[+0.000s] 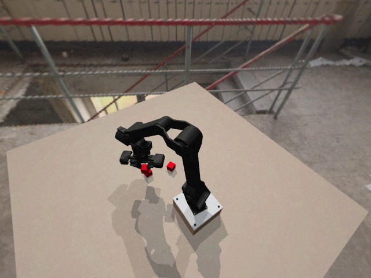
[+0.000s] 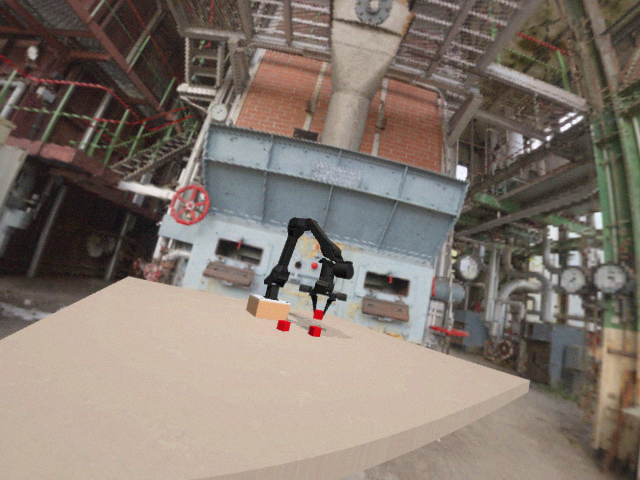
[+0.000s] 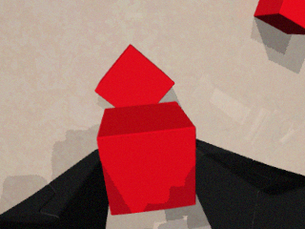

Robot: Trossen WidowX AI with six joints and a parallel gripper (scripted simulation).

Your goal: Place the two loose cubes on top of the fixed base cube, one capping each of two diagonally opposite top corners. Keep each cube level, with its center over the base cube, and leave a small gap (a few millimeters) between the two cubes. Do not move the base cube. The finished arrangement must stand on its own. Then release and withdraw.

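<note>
My gripper (image 1: 145,167) (image 2: 318,313) (image 3: 147,154) is shut on a red cube (image 1: 144,169) (image 2: 318,314) (image 3: 152,164), which looks about level. Below it a second red cube (image 1: 148,174) (image 2: 314,331) (image 3: 132,78) rests on the table; the exterior view shows a gap between the two. In the wrist view the lower cube is turned roughly 45 degrees to the held one and partly hidden by it. A third red cube (image 1: 171,166) (image 2: 283,325) (image 3: 292,13) rests apart on the table. The cubes look alike, so their looks do not tell which is the base.
The arm's white-topped mounting block (image 1: 213,206) (image 2: 268,308) stands on the beige table (image 1: 254,179) (image 2: 258,392). The third cube is on the arm-base side of the lower cube in the exterior view. The arm's shadow falls across the table.
</note>
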